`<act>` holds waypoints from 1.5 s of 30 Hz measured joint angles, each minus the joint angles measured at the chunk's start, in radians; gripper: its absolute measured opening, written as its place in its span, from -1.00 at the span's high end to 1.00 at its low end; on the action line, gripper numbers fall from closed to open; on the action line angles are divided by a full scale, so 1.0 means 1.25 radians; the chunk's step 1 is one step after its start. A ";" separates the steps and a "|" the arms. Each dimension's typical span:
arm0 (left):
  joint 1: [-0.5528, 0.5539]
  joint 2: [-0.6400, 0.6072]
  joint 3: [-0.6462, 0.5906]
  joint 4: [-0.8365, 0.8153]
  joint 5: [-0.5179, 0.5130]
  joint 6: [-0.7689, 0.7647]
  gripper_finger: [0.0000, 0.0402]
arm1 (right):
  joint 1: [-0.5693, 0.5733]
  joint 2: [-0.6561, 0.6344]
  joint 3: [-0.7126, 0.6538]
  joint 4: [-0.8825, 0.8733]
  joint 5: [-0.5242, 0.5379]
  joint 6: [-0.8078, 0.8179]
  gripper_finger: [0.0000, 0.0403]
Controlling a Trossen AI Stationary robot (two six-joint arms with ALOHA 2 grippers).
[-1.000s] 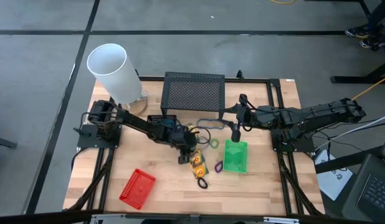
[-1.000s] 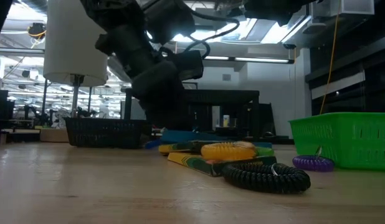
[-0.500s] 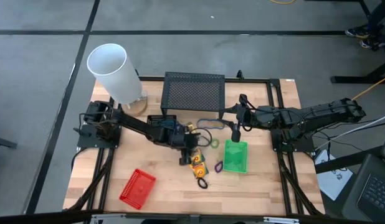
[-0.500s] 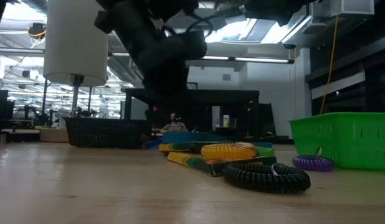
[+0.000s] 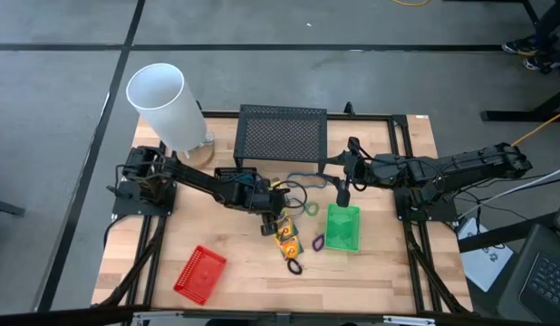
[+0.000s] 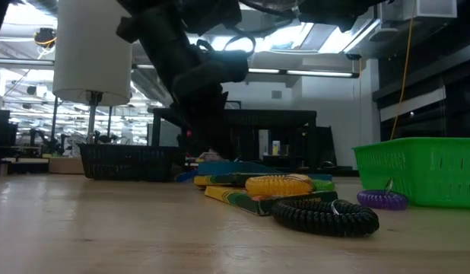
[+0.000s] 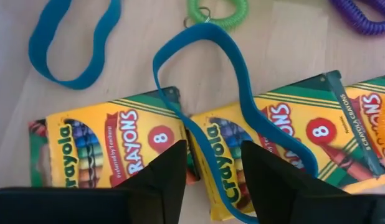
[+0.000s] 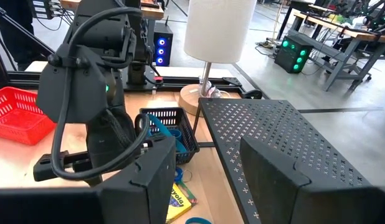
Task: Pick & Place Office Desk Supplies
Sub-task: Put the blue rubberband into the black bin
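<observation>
Crayon boxes of yellow-and-green printed card, three of them, are being viewed lying flat and end to end on the wooden table (image 5: pixel 171 226): one crayon box (image 7: pixel 108 152) just beside a second crayon box (image 7: pixel 292 146), near mid-table. A blue flat elastic band (image 7: pixel 233 87) is being seen draped across the second box, with a second blue band (image 7: pixel 71 43), a green coiled loop (image 7: pixel 217 9) and a purple coiled loop (image 7: pixel 364 12) lying on the wood beyond. The left gripper (image 7: pixel 211 177) is being held directly above the seam between the first two boxes, its jaws parted and holding nothing. The right gripper (image 8: pixel 205 174) is being kept raised beyond the far end of the green mesh basket (image 5: pixel 342 226), its fingers also apart and empty.

Handling is being judged as follows: each box is probably light and fairly stiff, though its thin card would likely dent under a hard squeeze, and its glossy faces may slip. A hold across the narrow width, near the middle, is being favoured. The overlying band is soft and may be dragged along with the box.
</observation>
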 joint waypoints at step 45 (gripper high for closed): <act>0.014 0.039 -0.001 -0.014 -0.017 0.035 0.96 | 0.000 0.000 0.000 -0.001 0.000 0.000 0.10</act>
